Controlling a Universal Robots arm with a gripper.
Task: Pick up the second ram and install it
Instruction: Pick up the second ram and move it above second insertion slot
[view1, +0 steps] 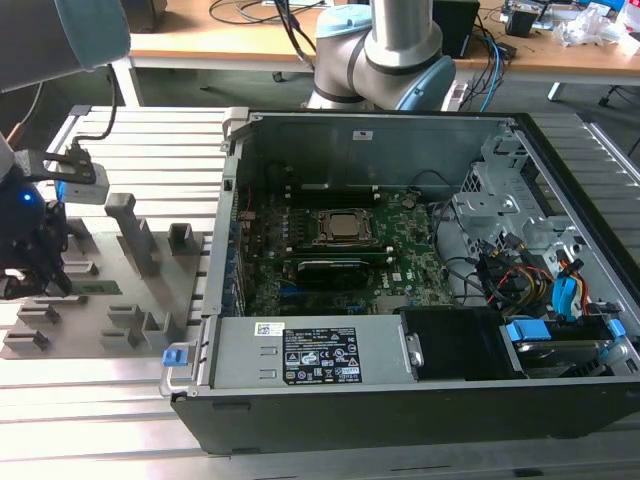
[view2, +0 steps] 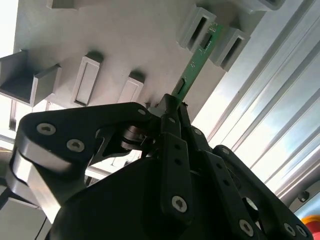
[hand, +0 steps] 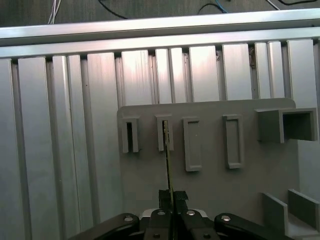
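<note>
The second ram (view2: 199, 55) is a narrow green stick held on edge above the grey fixture plate (view2: 115, 35). In the first wrist view the second ram (hand: 167, 155) shows edge-on, running from over a slot block down to the fingertips. My gripper (view2: 171, 106) is shut on the stick's middle, its black fingers (hand: 180, 199) pressed on both faces. In the exterior view my gripper (view1: 55, 282) hangs over the fixture plate (view1: 150, 300) at the exterior view's far left, with the second ram (view1: 100, 288) a thin green strip beside it.
An open computer case (view1: 400, 390) fills the middle and the exterior view's right, with the green motherboard (view1: 270, 280) and CPU socket (view1: 345, 227) inside. Grey blocks (view1: 130, 235) stand up from the fixture plate. Ribbed aluminium table (hand: 60, 125) surrounds the plate.
</note>
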